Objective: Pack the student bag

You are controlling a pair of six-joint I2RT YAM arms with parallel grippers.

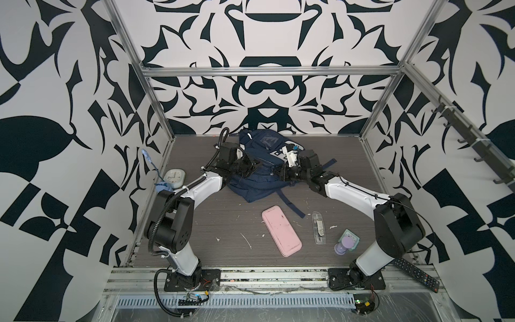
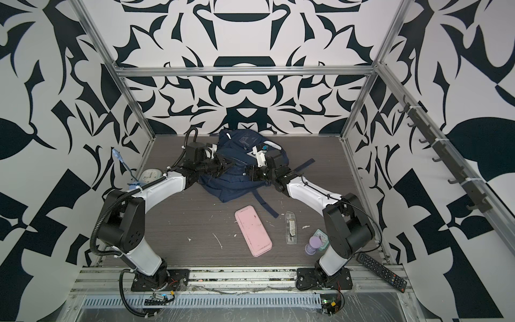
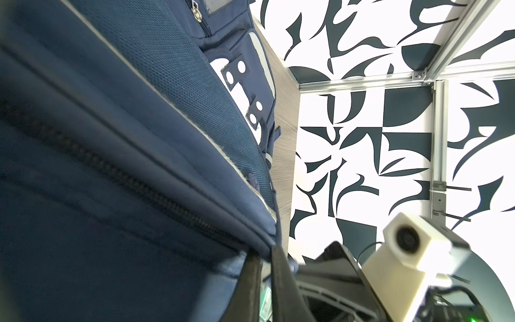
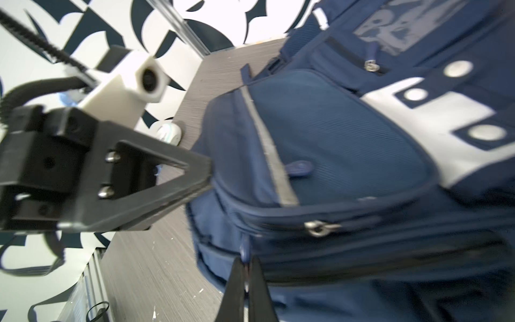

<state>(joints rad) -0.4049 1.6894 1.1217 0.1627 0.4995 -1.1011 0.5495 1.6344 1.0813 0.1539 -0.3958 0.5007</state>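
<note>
- Pinched in narrowed left gripper [image 1: 257, 166]: bag [image 1: 250, 192] seam.
- Clamped in closed right gripper [image 4: 245, 262]: zip pull [image 4: 244, 252].
- Likely travel: along zip, away from left gripper.

No text, brand or number can be read: the grey print [image 4: 390, 30] on the bag [image 4: 334, 133] is blurred, and the keys of the remote [image 1: 416, 274] and the dial [image 1: 174, 178] are too small.
</note>
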